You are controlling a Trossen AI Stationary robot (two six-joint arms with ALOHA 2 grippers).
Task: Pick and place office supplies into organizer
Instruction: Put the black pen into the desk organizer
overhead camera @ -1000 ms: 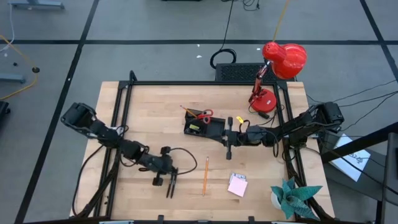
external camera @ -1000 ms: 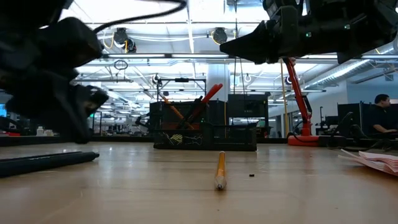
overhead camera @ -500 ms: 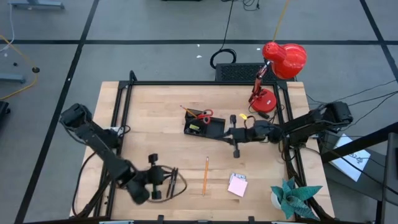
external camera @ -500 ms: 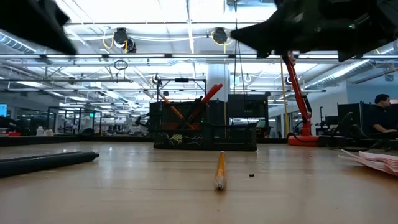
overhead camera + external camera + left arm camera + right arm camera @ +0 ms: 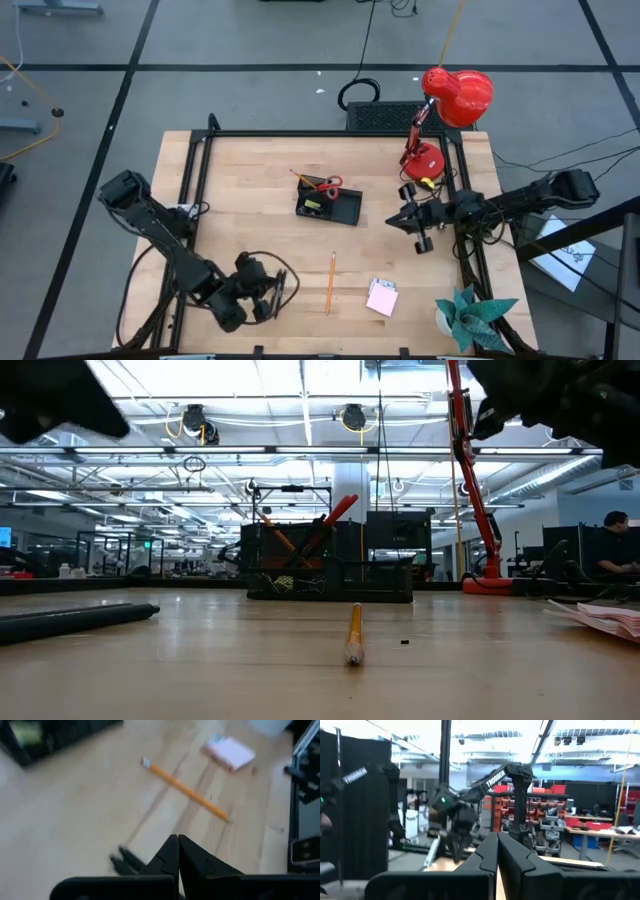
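Organizer (image 5: 328,205) sits mid-surface, scissors (image 5: 326,185) already in it; the pencil (image 5: 330,282) lies nearer, pink pad (image 5: 381,297) to its right. Left hand (image 5: 276,294), fingers pressed together and empty, should spread and straddle the black pens left of the pencil. Right hand (image 5: 393,221) waits, also pressed together.

The table (image 5: 250,200) is pale wood with a smooth, faintly satin face and visible grain, edged by a matt black metal frame (image 5: 320,133). On it the organizer (image 5: 330,204) looks like matt black plastic; near it lie an orange painted wooden pencil (image 5: 330,282) and a pink paper sticky-note pad (image 5: 382,297). Beyond the organizer, the red lamp (image 5: 455,95) has a glossy shade.
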